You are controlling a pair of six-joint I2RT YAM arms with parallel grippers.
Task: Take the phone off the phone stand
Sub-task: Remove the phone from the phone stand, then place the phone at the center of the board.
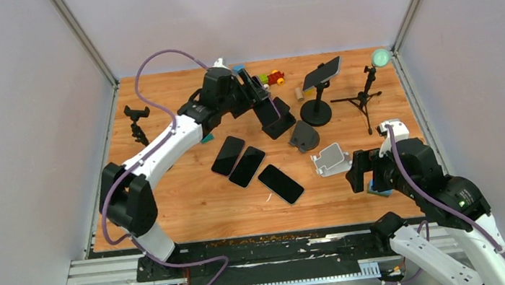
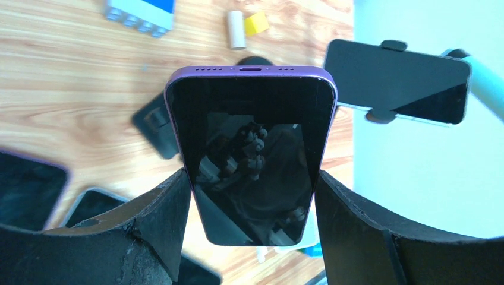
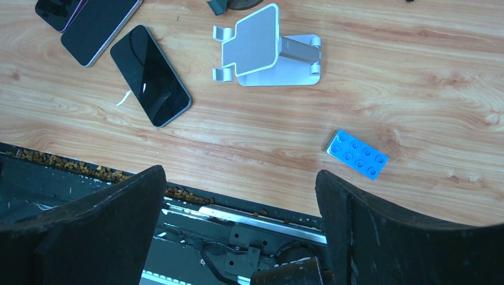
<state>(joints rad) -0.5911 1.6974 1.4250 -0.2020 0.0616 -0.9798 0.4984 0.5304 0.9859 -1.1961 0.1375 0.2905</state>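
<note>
A purple-edged phone (image 2: 252, 154) with a dark screen stands on end between the fingers of my left gripper (image 2: 252, 184), which press against its two long edges. From above, the left gripper (image 1: 256, 91) holds that phone (image 1: 266, 109) tilted over the black phone stand (image 1: 282, 126) at the back middle of the table. Parts of the stand (image 2: 152, 123) show behind the phone; I cannot tell whether the phone still rests on it. My right gripper (image 3: 241, 184) is open and empty above the table's near edge, at the front right (image 1: 361, 171).
Three phones (image 1: 247, 166) lie flat mid-table. A silver stand (image 1: 330, 160), a grey stand (image 1: 303, 137), a round-base stand holding another phone (image 1: 322, 73), a tripod (image 1: 364, 100), a small clamp stand (image 1: 136, 120), toy blocks (image 1: 272, 77) and a blue brick (image 3: 356, 154) are around.
</note>
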